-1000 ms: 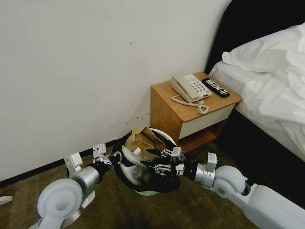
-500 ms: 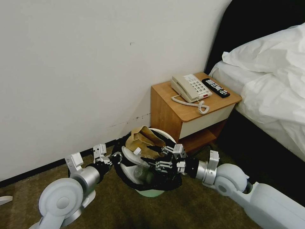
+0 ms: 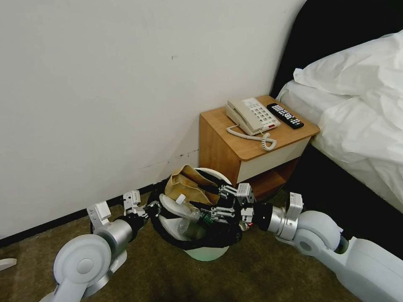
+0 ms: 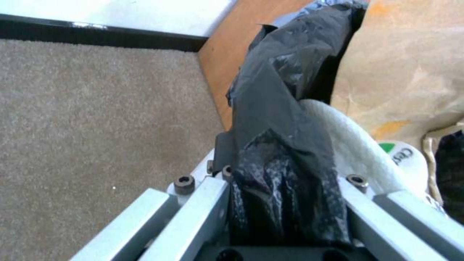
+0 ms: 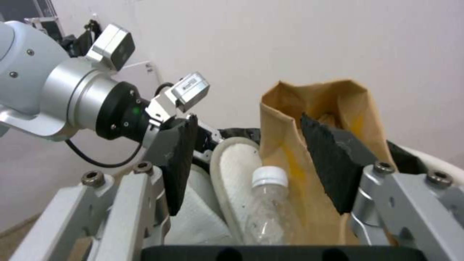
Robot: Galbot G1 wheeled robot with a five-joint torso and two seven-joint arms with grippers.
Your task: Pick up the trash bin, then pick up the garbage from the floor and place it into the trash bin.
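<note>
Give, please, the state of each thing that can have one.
Trash bin: upright, full, rim gripped.
Brown paper bag: in the bin, sticking out.
Plastic bottle: capped, in the bin.
Slipper: in the bin.
Left pincer: shut on the bin's rim.
Right pincer: open above the bin.
Telephone: handset on cradle.

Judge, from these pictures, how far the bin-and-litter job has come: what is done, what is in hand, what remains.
Done: the brown paper bag, a white slipper and a plastic bottle sit in the trash bin.

In hand: the left gripper is shut on the bin's bag-lined rim; the right gripper is open, empty, above the bottle.

Left: a red can shows on the visible carpet; beyond it, unknown.
</note>
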